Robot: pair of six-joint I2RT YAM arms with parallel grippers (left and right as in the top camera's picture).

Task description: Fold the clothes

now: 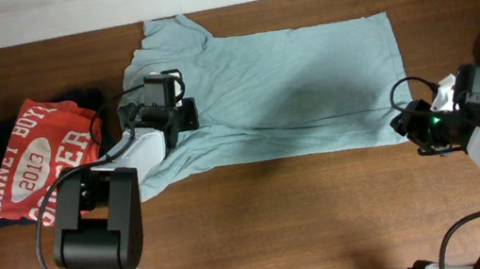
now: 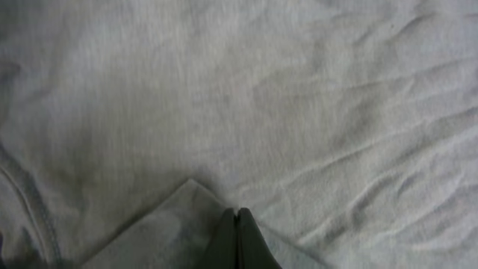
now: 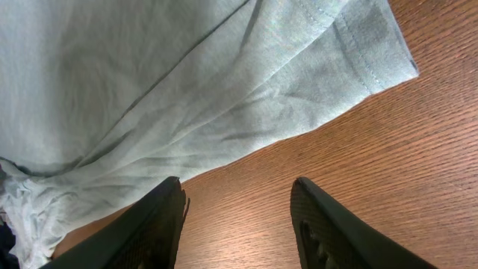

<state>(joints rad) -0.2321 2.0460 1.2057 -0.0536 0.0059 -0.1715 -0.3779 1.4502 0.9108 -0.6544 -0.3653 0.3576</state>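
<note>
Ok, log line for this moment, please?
task: fold clothes | left gripper: shut, empty, just over t-shirt | right gripper: open, empty, above table beside t-shirt

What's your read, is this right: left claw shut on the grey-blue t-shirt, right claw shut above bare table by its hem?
Not quite. The right claw is open, not shut: the right wrist view shows its fingers apart over the table beside the t-shirt hem. The left claw is shut, as you said, but holds no cloth.

Overhead cam is looking straight down; my wrist cams are looking close-up at t-shirt [image 1: 308,77], shared w/ overhead.
</note>
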